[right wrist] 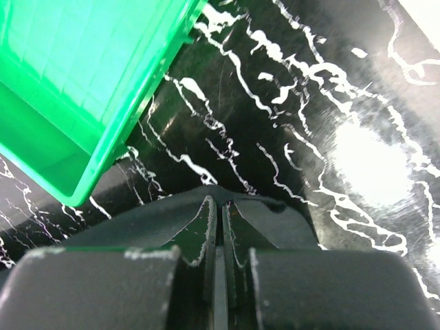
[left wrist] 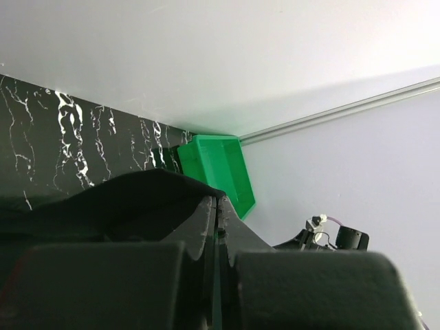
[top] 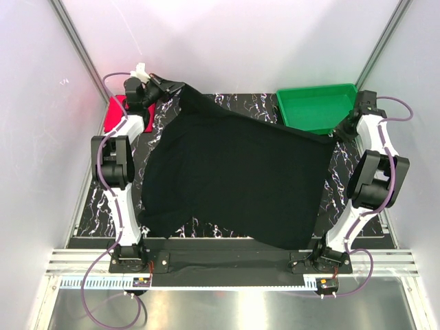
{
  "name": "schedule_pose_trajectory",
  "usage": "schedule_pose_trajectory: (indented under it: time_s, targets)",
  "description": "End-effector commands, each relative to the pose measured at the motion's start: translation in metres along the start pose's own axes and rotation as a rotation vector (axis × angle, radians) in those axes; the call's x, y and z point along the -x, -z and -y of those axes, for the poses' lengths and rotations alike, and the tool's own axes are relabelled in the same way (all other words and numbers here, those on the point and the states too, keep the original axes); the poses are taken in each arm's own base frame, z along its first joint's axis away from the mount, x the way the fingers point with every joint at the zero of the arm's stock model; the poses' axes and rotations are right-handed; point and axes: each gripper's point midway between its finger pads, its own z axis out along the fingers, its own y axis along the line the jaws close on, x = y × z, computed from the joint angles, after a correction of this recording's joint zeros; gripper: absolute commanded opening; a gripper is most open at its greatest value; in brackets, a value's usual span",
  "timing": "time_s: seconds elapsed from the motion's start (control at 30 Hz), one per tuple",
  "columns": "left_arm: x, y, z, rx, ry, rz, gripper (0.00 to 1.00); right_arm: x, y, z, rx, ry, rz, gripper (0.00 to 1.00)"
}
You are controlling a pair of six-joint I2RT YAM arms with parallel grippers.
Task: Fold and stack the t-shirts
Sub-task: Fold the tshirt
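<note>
The black t-shirt [top: 234,179] hangs spread wide between my two grippers, sagging over the middle of the marbled table [top: 89,213]. My left gripper [top: 181,88] is at the far left, shut on one edge of the shirt; in the left wrist view black cloth [left wrist: 124,199] drapes over the closed fingertips [left wrist: 218,201]. My right gripper [top: 335,135], beside the tray, pinches the opposite edge, and its wrist view has cloth [right wrist: 151,220] folded over the shut tips [right wrist: 221,203]. The pinkish-red t-shirt [top: 114,110] lies at the far left corner, mostly hidden behind the left arm.
A green plastic tray [top: 316,106] stands at the far right corner, also in the left wrist view [left wrist: 220,168] and close under the right wrist [right wrist: 69,89]. White walls enclose the table on three sides. The arm bases sit on the rail at the near edge [top: 234,261].
</note>
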Motion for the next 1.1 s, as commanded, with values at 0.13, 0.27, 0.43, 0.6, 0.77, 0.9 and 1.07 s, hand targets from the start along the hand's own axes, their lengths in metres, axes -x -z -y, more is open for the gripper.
schedule_pose_trajectory:
  time_s: [0.13,0.27,0.43,0.6,0.77,0.9,1.07]
  targets:
    - [0.02,-0.002,0.027,-0.108,-0.035,0.052,0.0,0.035,0.018,-0.009,0.053,0.013,0.097,0.0]
    - [0.014,0.004,0.032,-0.088,-0.031,0.033,0.0,0.019,0.021,-0.015,0.103,0.005,0.047,0.0]
    - [-0.001,0.022,0.03,-0.001,-0.045,-0.022,0.0,-0.015,0.024,0.002,0.087,-0.009,-0.017,0.0]
    - [-0.012,0.049,0.009,0.147,-0.016,-0.081,0.0,-0.038,0.039,0.01,0.091,-0.018,-0.062,0.0]
    - [-0.013,0.079,0.015,0.187,-0.009,-0.084,0.0,-0.051,0.05,0.015,0.084,-0.018,-0.106,0.0]
    - [-0.028,0.099,0.009,0.257,0.015,-0.11,0.0,-0.063,0.049,0.021,0.075,-0.017,-0.135,0.0]
    - [-0.051,0.116,-0.009,0.315,0.042,-0.144,0.0,-0.08,0.042,0.031,0.052,-0.013,-0.179,0.0]
